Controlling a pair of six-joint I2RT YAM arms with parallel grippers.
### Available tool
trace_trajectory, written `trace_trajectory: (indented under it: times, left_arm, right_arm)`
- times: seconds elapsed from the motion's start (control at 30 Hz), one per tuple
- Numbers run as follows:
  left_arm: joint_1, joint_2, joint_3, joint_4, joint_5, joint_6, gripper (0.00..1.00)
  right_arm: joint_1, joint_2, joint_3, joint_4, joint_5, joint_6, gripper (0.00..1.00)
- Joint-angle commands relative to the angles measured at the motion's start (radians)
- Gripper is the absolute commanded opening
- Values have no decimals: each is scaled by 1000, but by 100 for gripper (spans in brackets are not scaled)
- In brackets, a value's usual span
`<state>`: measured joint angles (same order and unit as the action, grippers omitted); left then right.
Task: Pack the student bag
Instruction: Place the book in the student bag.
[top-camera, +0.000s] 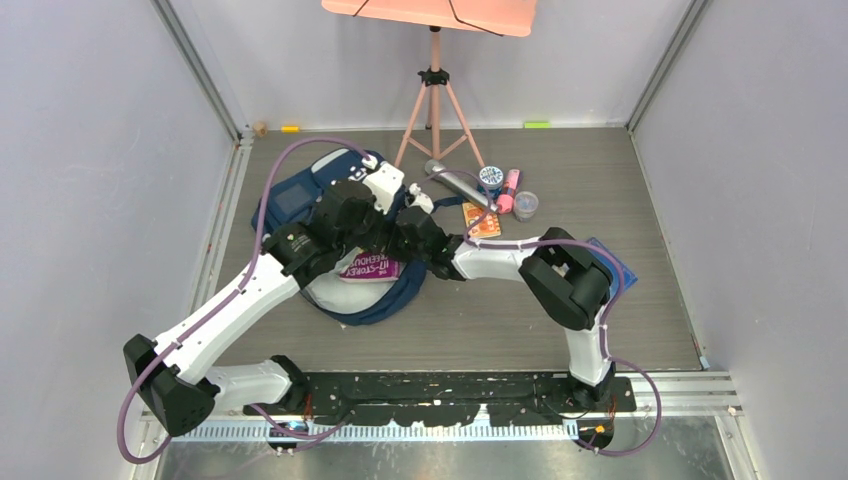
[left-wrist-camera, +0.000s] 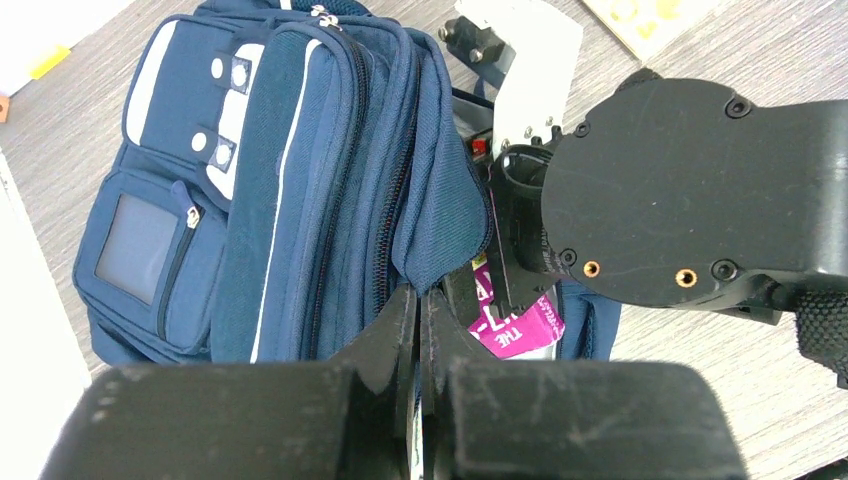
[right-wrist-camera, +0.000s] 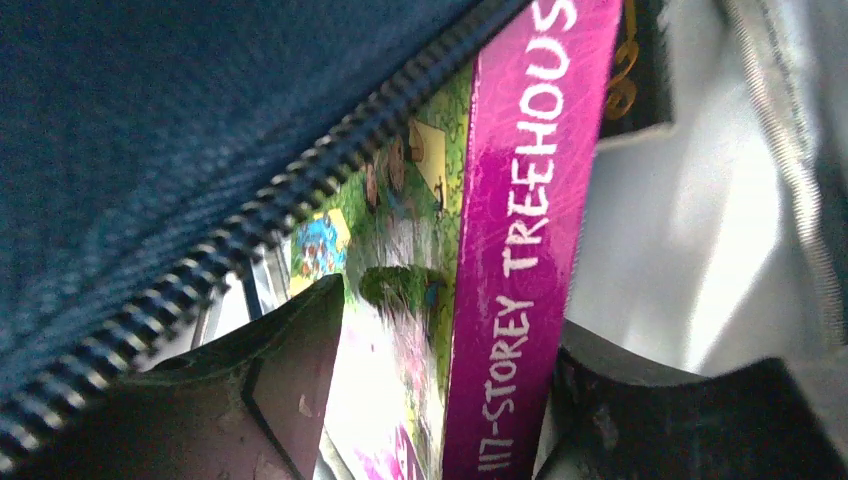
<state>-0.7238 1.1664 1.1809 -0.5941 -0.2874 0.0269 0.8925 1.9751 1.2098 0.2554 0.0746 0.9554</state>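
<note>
The student bag (top-camera: 300, 200) lies at the middle left of the table, navy with white stripes, its main compartment open and showing light grey lining (right-wrist-camera: 700, 220). My left gripper (left-wrist-camera: 421, 305) is shut on the edge of the bag's upper flap (left-wrist-camera: 440, 200) and holds it up. It is at the bag's opening in the top view (top-camera: 365, 225). My right gripper (right-wrist-camera: 450, 400) is open around a magenta-spined book (right-wrist-camera: 520, 250) in the bag's mouth, under the zipper edge (right-wrist-camera: 200, 150). The book also shows in the top view (top-camera: 370, 268) and the left wrist view (left-wrist-camera: 520, 325).
To the right of the bag lie a silver cylinder (top-camera: 458, 183), a round blue-white tin (top-camera: 490, 177), a pink marker (top-camera: 508, 190), a small clear cup (top-camera: 525, 205) and an orange card (top-camera: 481, 220). A blue book (top-camera: 610, 262) lies under the right arm. A tripod (top-camera: 433, 110) stands at the back.
</note>
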Motion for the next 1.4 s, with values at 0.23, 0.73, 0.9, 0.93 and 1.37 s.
trace_trajectory:
  times: [0.23,0.73,0.9,0.93,1.37]
  left_arm:
    - [-2,-34,17,108,19,-14,0]
    - [-1,-29,17,107,22,-14,0]
    - [0,-29,17,107,22,-14,0]
    - [-1,-30,17,107,22,-14,0]
    - [0,-35,17,107,27,-13,0]
  right_arm:
    - [-17,-111,-130,-57,169,-87,75]
    - [-17,-119,-165,11,48,-88,39]
    - [-17,-88,-103,11,40,-74,14]
    - [-17,-77,-85,7,43,-72,11]
    - [-12,29,-19,148,186,22,1]
